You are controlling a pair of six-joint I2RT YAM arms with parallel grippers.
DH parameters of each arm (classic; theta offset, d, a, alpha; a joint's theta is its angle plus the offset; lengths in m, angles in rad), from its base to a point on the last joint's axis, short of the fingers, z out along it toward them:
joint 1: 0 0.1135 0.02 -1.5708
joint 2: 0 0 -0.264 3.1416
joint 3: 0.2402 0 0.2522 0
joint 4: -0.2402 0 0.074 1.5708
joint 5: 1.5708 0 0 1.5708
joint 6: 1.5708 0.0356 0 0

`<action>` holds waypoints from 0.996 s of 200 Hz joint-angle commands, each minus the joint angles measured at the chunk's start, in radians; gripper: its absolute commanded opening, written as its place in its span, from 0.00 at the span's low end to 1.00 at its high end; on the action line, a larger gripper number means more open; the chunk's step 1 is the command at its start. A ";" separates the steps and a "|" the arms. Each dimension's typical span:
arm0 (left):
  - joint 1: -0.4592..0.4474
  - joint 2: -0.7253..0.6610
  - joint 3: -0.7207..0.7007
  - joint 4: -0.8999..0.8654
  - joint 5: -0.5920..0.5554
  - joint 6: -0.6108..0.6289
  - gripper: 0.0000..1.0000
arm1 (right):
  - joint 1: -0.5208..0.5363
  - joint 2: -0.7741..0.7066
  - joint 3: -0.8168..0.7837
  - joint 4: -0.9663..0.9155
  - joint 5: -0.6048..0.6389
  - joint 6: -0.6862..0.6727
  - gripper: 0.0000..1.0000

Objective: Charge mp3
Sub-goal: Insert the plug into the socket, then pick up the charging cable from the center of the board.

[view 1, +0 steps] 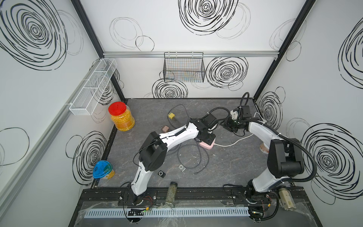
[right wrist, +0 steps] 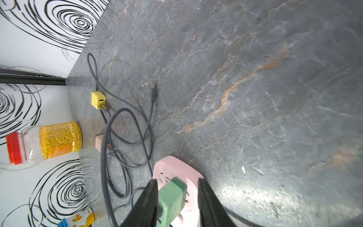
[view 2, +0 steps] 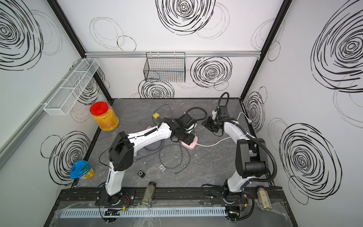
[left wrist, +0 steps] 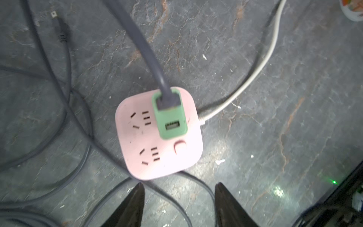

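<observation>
The little black square mp3 player (view 1: 162, 174) is lying flat near the front of the table (view 1: 225, 167), well apart from the pink power strip (left wrist: 137, 141). The green USB adapter (left wrist: 172, 135) is sitting plugged into that strip. A grey cable (left wrist: 145, 49) is running out of one port.

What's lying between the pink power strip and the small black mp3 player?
A grey cable loop, with a small silver square beside it; shown in both top views.
</observation>
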 commanded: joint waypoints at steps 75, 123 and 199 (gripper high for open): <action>-0.159 -0.462 -0.625 0.085 -0.152 0.026 0.54 | 0.300 -0.311 -0.092 -0.245 0.170 0.126 0.41; -0.311 -0.488 -0.784 0.185 -0.166 -0.052 0.51 | 0.431 -0.378 -0.208 -0.165 0.152 0.270 0.39; -0.359 -0.422 -0.873 0.378 -0.146 -0.069 0.49 | 0.490 -0.398 -0.284 -0.113 0.153 0.314 0.32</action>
